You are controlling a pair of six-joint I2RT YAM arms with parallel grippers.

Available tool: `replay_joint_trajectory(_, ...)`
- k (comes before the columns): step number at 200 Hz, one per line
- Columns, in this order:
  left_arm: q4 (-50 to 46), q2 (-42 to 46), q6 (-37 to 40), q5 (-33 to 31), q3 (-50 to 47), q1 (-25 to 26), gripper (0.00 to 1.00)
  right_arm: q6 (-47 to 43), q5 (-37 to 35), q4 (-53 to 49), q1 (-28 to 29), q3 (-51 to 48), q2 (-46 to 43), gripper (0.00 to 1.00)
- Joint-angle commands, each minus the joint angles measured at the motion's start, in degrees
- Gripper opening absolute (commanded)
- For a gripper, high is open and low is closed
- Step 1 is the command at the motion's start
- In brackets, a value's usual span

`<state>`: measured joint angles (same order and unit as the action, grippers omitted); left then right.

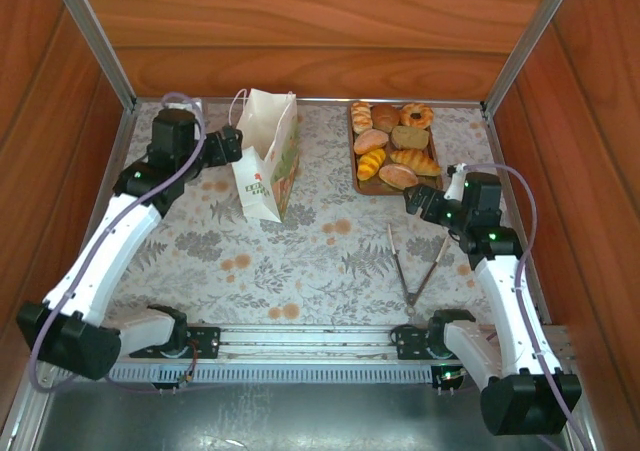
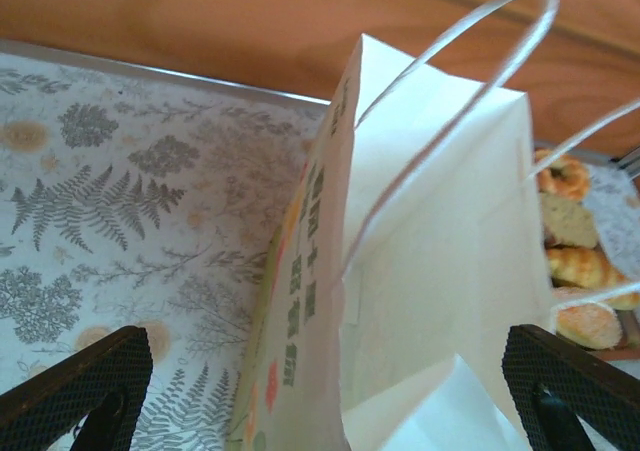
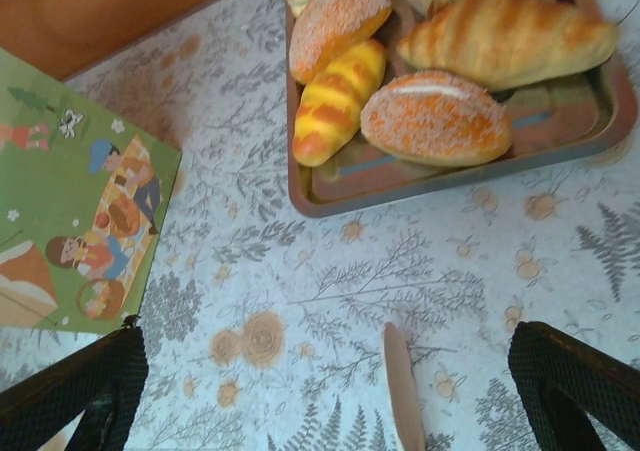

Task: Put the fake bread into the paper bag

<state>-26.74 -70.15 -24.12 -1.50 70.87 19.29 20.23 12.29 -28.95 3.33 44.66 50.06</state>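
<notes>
Tongs (image 1: 417,266) lie on the floral desk (image 1: 300,251) in the lower middle of the top view. Just above them the right pincer (image 1: 412,199) hangs released, jaws wide, near the brown tray (image 1: 352,156). Left of centre the left pincer (image 1: 238,143) is released too, with the upright paper bag (image 1: 268,161) between its spread jaws. Farthest back, the fake bread (image 1: 395,139) lies in the tray.
</notes>
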Motion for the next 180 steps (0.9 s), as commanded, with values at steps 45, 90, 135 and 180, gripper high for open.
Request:
replay_joint_trajectory(45, -7.87, -13.91, 4.29, 2.58, 12.47, -0.69, 0.84, 1.19, 2.85, -2.9, -0.18, 0.71, -0.97, 1.0)
replay_joint_trajectory(90, -8.76, -17.73, 4.81, 2.73, 15.93, -1.11, 0.57, 0.27, 1.03, -3.8, -0.28, 0.71, -1.3, 1.0)
replay_joint_trajectory(135, -8.82, -18.14, 4.83, 2.93, 16.62, -1.18, 0.21, -3.12, 1.61, -4.34, -2.01, 2.26, 0.54, 1.0)
replay_joint_trajectory(180, -8.74, -17.53, 4.27, 4.04, 16.51, -1.18, 0.0, 0.23, 19.68, 4.94, -20.47, 1.56, 10.4, 0.99)
